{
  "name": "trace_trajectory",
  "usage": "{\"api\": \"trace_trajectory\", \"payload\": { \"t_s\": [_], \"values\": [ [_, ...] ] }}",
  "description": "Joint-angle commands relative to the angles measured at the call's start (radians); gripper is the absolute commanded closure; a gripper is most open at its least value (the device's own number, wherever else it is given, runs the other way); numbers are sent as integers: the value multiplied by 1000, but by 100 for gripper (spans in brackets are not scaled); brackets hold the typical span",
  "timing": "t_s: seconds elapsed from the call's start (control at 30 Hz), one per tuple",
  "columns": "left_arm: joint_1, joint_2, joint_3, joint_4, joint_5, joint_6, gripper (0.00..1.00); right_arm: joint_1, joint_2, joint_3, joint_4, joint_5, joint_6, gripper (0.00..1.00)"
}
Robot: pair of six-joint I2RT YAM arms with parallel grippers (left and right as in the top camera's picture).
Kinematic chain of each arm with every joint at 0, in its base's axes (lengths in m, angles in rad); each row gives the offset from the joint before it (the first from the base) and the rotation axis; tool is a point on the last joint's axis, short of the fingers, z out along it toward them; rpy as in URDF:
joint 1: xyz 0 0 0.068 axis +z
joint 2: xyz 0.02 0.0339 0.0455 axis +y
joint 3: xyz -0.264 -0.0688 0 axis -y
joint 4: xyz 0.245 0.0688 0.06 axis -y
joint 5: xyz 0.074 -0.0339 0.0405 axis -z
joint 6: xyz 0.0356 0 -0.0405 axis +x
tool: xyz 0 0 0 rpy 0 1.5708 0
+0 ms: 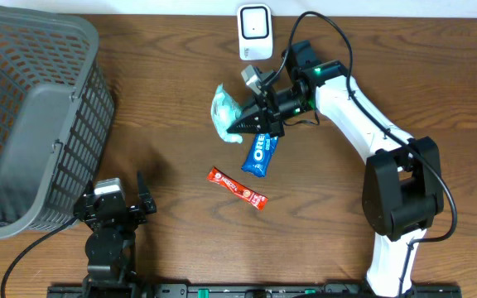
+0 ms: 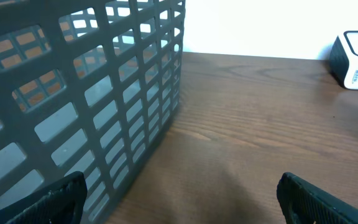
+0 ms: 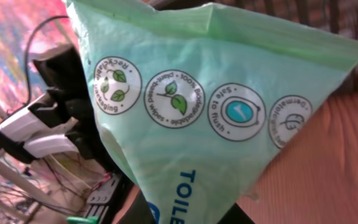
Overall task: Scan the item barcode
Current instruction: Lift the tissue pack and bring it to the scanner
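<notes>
A pale green pack of toilet wipes (image 1: 224,112) hangs above the table in the middle, and my right gripper (image 1: 244,125) is shut on its right end. In the right wrist view the pack (image 3: 216,112) fills the frame, its printed round icons facing the camera, and the gripper (image 3: 191,216) pinches its lower corner. No barcode shows on this face. The white barcode scanner (image 1: 255,31) stands at the table's far edge, just behind the pack. My left gripper (image 1: 116,207) rests open near the front left, next to the basket, holding nothing.
A grey plastic basket (image 1: 31,116) fills the left side, its wall (image 2: 92,93) close to my left fingers (image 2: 55,199). A blue Oreo pack (image 1: 259,154) and a red snack bar (image 1: 238,188) lie on the wooden table near the middle. The scanner (image 2: 356,61) shows at the far middle.
</notes>
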Motion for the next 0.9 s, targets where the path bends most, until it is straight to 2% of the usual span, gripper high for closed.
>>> {"api": "trace_trajectory", "payload": {
  "t_s": [0.0,0.07,0.23,0.3,0.37,0.47,0.57,0.87],
  "values": [
    [4,0,-26,-6,-6,17,2,-32,-2,12,-73,188,163,99],
    [4,0,-26,-6,-5,17,2,-35,-2,12,-42,301,344,99],
    [4,0,-26,-6,-6,17,2,-32,-2,12,108,692,905,99],
    [4,0,-26,-6,-5,17,2,-24,-2,12,174,787,1001,99],
    [4,0,-26,-6,-5,17,2,-10,-2,12,228,975,1145,99],
    [4,0,-26,-6,-6,17,2,19,-2,12,290,1219,1247,99],
    [4,0,-26,-6,-6,17,2,50,-1,12,371,1358,1353,99],
    [4,0,-26,-6,-6,17,2,79,4,12,592,1525,1645,99]
  ]
}}
